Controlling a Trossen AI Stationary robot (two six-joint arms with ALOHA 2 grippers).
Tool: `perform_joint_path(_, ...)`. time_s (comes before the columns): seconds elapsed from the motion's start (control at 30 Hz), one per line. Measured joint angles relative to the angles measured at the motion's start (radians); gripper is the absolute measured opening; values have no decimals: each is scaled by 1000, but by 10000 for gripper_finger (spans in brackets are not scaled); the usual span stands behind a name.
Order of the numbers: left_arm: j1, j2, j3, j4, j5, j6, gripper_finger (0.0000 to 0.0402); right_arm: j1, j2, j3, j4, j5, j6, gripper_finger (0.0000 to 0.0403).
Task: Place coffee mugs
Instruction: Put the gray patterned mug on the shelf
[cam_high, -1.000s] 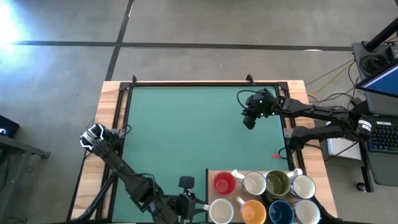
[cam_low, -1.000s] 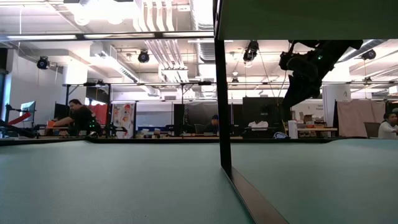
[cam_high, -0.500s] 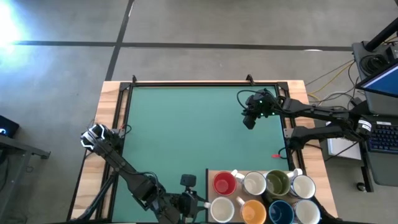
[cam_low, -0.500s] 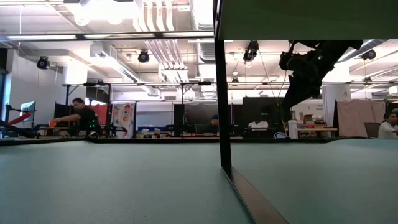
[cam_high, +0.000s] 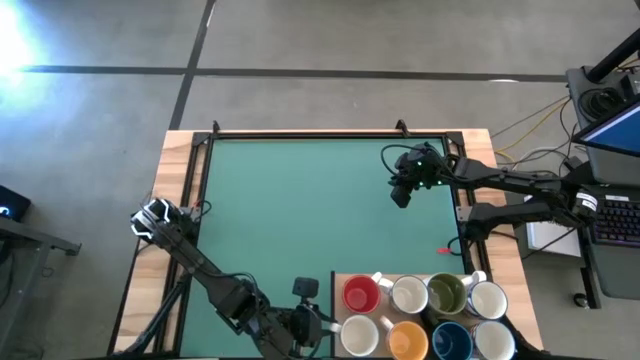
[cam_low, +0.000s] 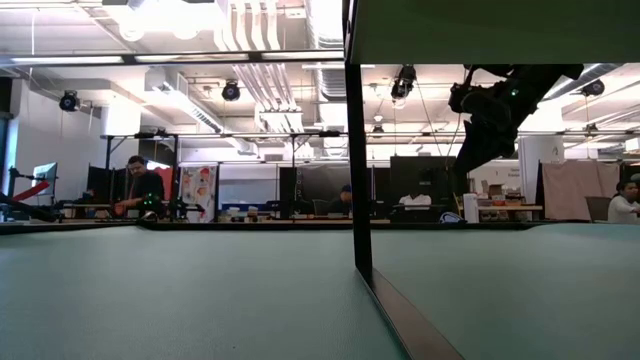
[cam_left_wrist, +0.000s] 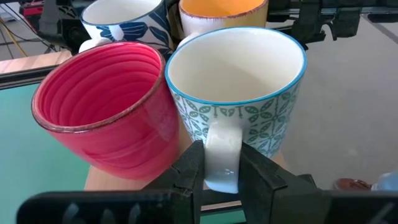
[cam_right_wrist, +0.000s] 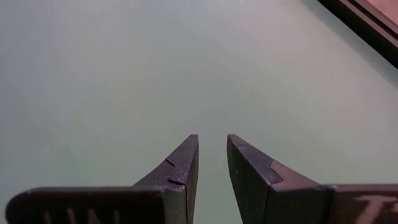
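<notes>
Several coffee mugs stand close together on a wooden board at the table's near right: red, olive-lined, orange, dark blue and white ones. At the near edge, beside the board's left side, my left gripper is shut on the handle of a white mug with a teal leaf pattern, next to the red mug. My right gripper hangs above the green mat at the far right, its fingers a little apart with nothing between them. My left gripper pinches the white handle of the leaf-patterned mug between its two fingers, one on each side of the loop. It comes from the table's left, slanting slightly down. The mug is upright among the others, touching the red mug.
The green mat lies inside a dark frame, with wooden table edges around it. A dark upright post shows close in the low view. People sit at desks in the room behind. Cables and a laptop lie off the table's right.
</notes>
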Motion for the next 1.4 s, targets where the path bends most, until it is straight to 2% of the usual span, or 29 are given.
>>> perform_joint_path(0.63, 6, 25, 0, 64, 1, 18, 57, 0, 0, 0, 0, 0, 0, 73)
perform_joint_path(1.4, 6, 24, 2, 24, -18, -58, 89, 0, 0, 0, 0, 0, 0, 73)
